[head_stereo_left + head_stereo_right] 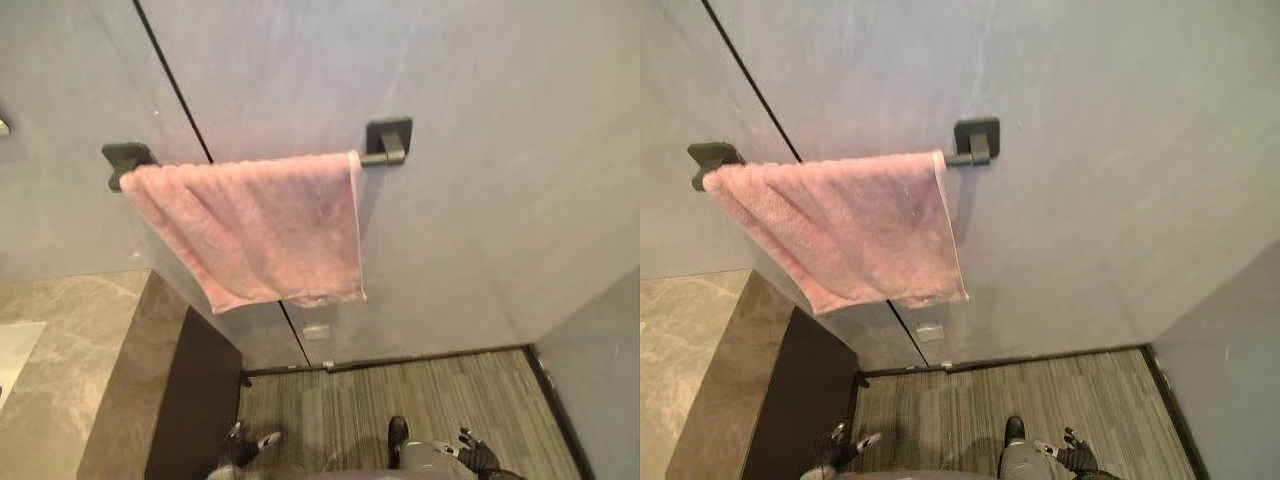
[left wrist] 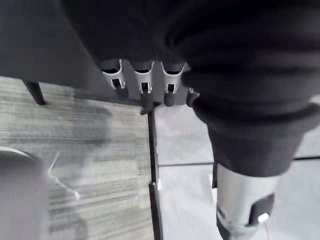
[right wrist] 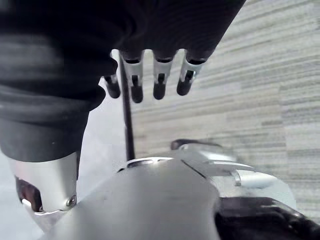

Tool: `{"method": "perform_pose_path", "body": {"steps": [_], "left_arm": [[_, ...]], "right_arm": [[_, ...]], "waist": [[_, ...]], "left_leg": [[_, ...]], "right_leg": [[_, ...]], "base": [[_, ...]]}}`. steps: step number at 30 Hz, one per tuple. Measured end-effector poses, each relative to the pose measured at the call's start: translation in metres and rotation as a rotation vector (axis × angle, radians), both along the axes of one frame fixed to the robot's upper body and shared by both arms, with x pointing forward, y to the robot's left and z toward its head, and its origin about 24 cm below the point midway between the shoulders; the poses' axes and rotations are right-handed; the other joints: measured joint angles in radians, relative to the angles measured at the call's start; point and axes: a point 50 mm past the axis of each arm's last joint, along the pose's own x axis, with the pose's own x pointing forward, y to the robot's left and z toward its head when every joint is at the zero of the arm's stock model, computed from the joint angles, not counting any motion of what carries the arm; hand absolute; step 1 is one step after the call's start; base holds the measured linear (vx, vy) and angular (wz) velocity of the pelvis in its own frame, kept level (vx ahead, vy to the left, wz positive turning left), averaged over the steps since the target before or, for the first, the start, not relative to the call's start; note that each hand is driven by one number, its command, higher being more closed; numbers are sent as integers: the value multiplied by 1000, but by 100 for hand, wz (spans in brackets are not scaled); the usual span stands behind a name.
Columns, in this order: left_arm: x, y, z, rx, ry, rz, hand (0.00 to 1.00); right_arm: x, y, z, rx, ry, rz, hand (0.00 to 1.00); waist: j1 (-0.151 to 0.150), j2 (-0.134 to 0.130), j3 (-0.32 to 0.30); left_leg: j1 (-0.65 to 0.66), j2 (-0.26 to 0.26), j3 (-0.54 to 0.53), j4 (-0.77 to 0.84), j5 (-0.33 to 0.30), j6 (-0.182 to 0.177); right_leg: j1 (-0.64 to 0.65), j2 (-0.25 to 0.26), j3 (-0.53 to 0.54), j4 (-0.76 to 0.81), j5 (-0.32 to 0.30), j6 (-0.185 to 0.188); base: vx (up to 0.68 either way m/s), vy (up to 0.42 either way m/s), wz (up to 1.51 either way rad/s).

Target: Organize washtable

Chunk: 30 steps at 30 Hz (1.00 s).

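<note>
Both hands hang low, well below the work. Left hand [image 1: 243, 445]: fingers [image 2: 145, 90] straight and loose, nothing held. Right hand [image 1: 478, 457]: fingers [image 3: 160, 80] likewise slack, empty.

Towel [image 1: 260, 225] is high above and ahead of both, draped over the rail [image 1: 385, 150]. Its long axis runs side to side along the wall, and its lower edge hangs askew.

Counter [image 1: 80, 340] lies up and outboard of the left hand, which looks the nearer to both. Its dark side panel stands between that hand and the top. The reach up to the towel is otherwise open.

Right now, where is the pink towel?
In the left eye view the pink towel hangs left of centre over the dark towel bar on the grey wall, to the right of the marble counter.
</note>
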Motion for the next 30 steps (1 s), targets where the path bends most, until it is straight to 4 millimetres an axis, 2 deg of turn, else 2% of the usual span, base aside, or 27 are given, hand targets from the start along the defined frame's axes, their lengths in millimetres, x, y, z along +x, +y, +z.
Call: {"method": "perform_pose_path", "body": {"steps": [1, 2, 3, 4, 5, 6, 8, 9, 10, 11, 12, 13, 14, 15, 16, 17, 19, 20, 21, 22, 24, 25, 27, 29, 30], "left_arm": [[4, -1, 1, -1, -9, -8, 0], [9, -2, 2, -2, -17, -23, 0], [7, -1, 2, 2, -11, -31, 0], [8, 2, 3, 11, -20, -35, 0], [6, 0, 3, 8, -16, -29, 0], [1, 4, 1, 17, -2, -25, 0], [-4, 7, 0, 25, 11, -23, 0], [-7, 7, 0, 23, 18, -19, 0], [-6, 7, 0, 21, 16, -17, 0], [-6, 7, 0, 20, 15, -14, 0], [-7, 9, 0, 19, 12, 7, 0], [-7, 9, 0, 17, 11, 12, 0], [-8, 10, 0, 11, 9, 44, 0], [-9, 9, 0, 5, 10, 59, 0], [-8, 5, 0, -15, 2, 81, 0], [-6, 5, 1, -20, -8, 88, 0], [-7, 5, 0, -32, -7, 107, 0], [-7, 7, 0, -40, -11, 133, 0], [-8, 10, 0, -47, -15, 174, 0], [-8, 11, 1, -45, -16, 186, 0], [-5, 19, 2, -37, -26, 219, 0], [-6, 20, 2, -35, -29, 229, 0], [-10, 26, 1, -34, -20, 273, 0], [-15, 29, -1, -36, -4, 305, 0], [-19, 32, -2, -36, 12, 330, 0]], "right_arm": [[2, 1, 0, 2, -5, 1, 0], [5, 7, 0, 19, -13, -3, 0], [7, 13, -1, 31, -9, 3, 0], [8, 13, 0, 27, -7, 21, 0], [15, 10, 2, 13, -23, 40, 0], [18, 10, 5, 7, -39, 48, 0], [18, 11, 5, 4, -41, 60, 0], [18, 11, 5, 4, -40, 62, 0], [16, 12, 5, 9, -36, 59, 0], [13, 13, 4, 14, -31, 56, 0], [4, 18, 1, 30, -10, 46, 0], [3, 18, 0, 31, -6, 46, 0], [1, 18, 0, 32, 0, 45, 0], [-1, 18, -1, 32, 4, 44, 0], [1, 15, 0, 22, 1, 47, 0], [7, 14, 2, 18, -14, 58, 0], [19, 17, 4, 16, -42, 81, 0], [25, 18, 5, 12, -51, 79, 0], [30, 23, 5, 24, -64, 82, 0], [31, 25, 5, 28, -68, 83, 0], [26, 26, 2, 33, -44, 82, 0], [23, 26, 1, 33, -33, 80, 0], [10, 21, -4, 30, 4, 44, 0], [-5, 15, -9, 29, 54, -4, 0], [-24, 10, -15, 36, 116, -60, 0]], "waist": [[0, -21, 9], [4, -59, 34], [24, -87, 52], [37, -89, 52], [41, -81, 54], [36, -77, 56], [34, -77, 55], [38, -77, 54], [42, -84, 50], [44, -86, 47], [59, -110, 30], [61, -112, 29], [68, -109, 26], [79, -109, 23], [106, -95, 9], [117, -92, 6], [116, -77, 6], [117, -76, 7], [116, -81, 9], [115, -82, 10], [114, -106, 24], [117, -110, 25], [113, -118, 22], [111, -124, 17], [111, -131, 3]], "left_leg": [[11, -16, 11, -55, -16, 25], [36, -55, 33, -138, -45, 68], [46, -86, 69, -148, -18, 85], [44, -84, 106, -147, -3, 106], [45, -79, 140, -143, 6, 121], [53, -79, 151, -143, 17, 127], [55, -78, 154, -143, 31, 127], [40, -77, 152, -143, 46, 123], [18, -78, 141, -143, 66, 120], [6, -80, 130, -142, 77, 116], [-39, -83, 84, -127, 106, 104], [-50, -83, 74, -122, 111, 101], [-89, -79, 28, -113, 136, 87], [-112, -72, 9, -118, 155, 82], [-156, -59, -19, -135, 200, 73], [-193, -48, -43, -159, 247, 62], [-239, -28, -83, -203, 306, 34], [-259, -8, -85, -253, 368, 9], [-277, 24, -24, -263, 395, 5], [-288, 43, 21, -231, 389, 9], [-291, 90, 74, -55, 331, 80], [-290, 105, 72, -6, 317, 86], [-256, 187, 57, 161, 290, 110], [-208, 243, 58, 167, 290, 110], [-173, 292, 69, 139, 292, 110]], "right_leg": [[-15, -7, 1, -7, 17, 7], [-28, -31, 8, -31, 34, 17], [-26, -59, 1, -54, 20, 25], [-31, -80, -39, -50, -40, 49], [-69, -121, -96, 102, -74, 3], [-83, -155, -106, 317, -131, -35], [-63, -169, -58, 522, -192, -15], [-33, -166, 6, 620, -260, 12], [-3, -159, 80, 690, -301, 48], [23, -155, 118, 703, -318, 73], [116, -121, 224, 632, -414, 143], [127, -112, 238, 613, -431, 149], [166, -84, 266, 527, -474, 145], [182, -69, 269, 478, -487, 143], [200, -52, 265, 386, -501, 118], [196, -40, 231, 328, -514, 89], [162, -16, 171, 328, -500, 57], [146, -3, 117, 329, -488, 28], [129, -2, 58, 323, -469, -6], [132, -2, 30, 321, -463, -16], [152, -26, -59, 323, -446, -45], [156, -33, -80, 323, -438, -52], [184, -67, -167, 287, -405, -37], [205, -92, -219, 239, -367, -13], [215, -126, -271, 194, -322, 18]], "base": [[-473, 180, -5], [-507, 132, -36], [-584, 115, -62], [-455, 74, -87], [-447, 25, -74], [-322, -3, -50], [-224, -52, -17], [-179, -131, 4], [-160, -155, 18], [-171, -340, 61], [-108, -271, 60], [-153, -382, 93], [-101, -224, 71], [-174, -354, 86], [-202, -323, 75], [-206, -320, 78], [-290, -293, 94], [-387, -275, 122], [-290, -194, 109], [-214, -146, 106], [-170, -89, 105], [-233, -1, 97], [-297, 130, 92], [-240, 286, 107], [-147, 269, 129]]}}
